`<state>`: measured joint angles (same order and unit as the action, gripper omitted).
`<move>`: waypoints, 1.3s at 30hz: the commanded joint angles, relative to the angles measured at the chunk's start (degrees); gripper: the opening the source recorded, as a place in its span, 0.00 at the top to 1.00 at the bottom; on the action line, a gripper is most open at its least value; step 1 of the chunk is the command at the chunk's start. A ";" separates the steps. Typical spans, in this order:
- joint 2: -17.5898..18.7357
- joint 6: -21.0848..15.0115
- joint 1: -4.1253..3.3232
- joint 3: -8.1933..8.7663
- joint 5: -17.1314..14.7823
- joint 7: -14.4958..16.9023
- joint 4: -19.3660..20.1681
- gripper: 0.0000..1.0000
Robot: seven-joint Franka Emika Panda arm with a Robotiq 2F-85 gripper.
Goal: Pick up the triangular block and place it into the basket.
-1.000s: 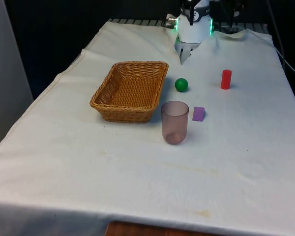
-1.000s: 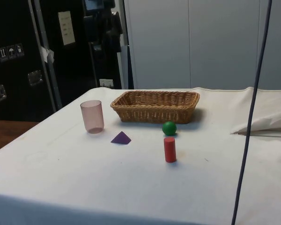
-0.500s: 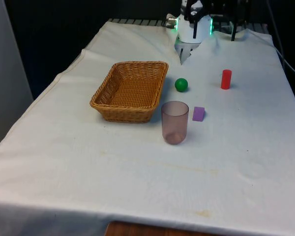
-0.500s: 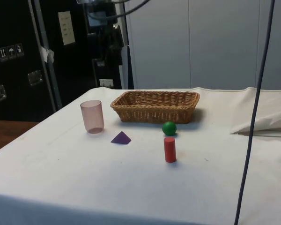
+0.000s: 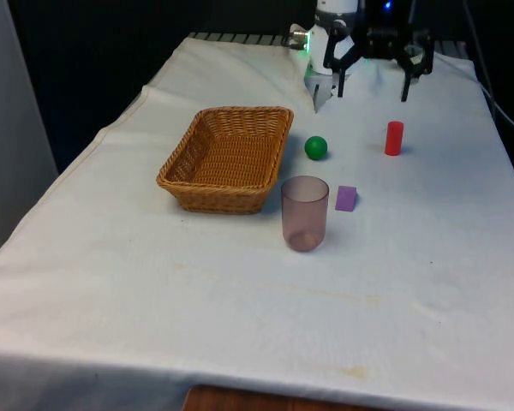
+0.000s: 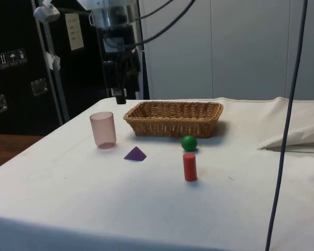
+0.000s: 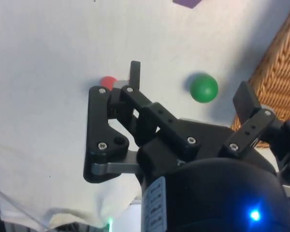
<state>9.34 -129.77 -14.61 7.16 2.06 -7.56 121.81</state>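
You have the end effector (image 5: 370, 81) up in the air at the far end of the desk (image 5: 240, 300), above and beyond the red cylinder (image 5: 394, 138) and the green ball (image 5: 316, 147), with its two black fingers (image 5: 406, 79) spread wide apart and nothing between them. In the wrist view the end effector (image 7: 188, 82) looks down on the same green ball (image 7: 204, 88), with the red cylinder (image 7: 108, 81) partly hidden behind one finger (image 7: 134, 72) and a corner of the purple triangular block (image 7: 187, 2) at the frame's edge. The purple triangular block (image 5: 346, 198) lies flat on the white cloth, well clear of the end effector, just to the front view's right of the translucent pink cup (image 5: 305, 212) and nearer the camera than the ball. From the side view you see the block (image 6: 135, 153) as a low wedge (its peak pointing up) between the cup (image 6: 103, 130) and the cylinder (image 6: 190, 167), all three apart from one another. The wicker basket (image 5: 227, 158) sits on the front view's left of the ball, close to the cup but not touching it, and the side view shows the basket (image 6: 174, 119) behind the ball (image 6: 189, 143).
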 commanded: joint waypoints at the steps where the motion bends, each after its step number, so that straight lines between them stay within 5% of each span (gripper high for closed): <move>1: 0.34 -1.49 -0.06 -0.06 0.06 -0.29 0.63 0.00; 19: 3.90 -13.24 0.23 -0.17 -0.23 0.34 5.73 0.00; 39: 8.82 -19.14 0.97 -0.17 -1.66 1.38 6.36 0.00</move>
<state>17.82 -147.88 -14.04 7.28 1.20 -6.70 127.94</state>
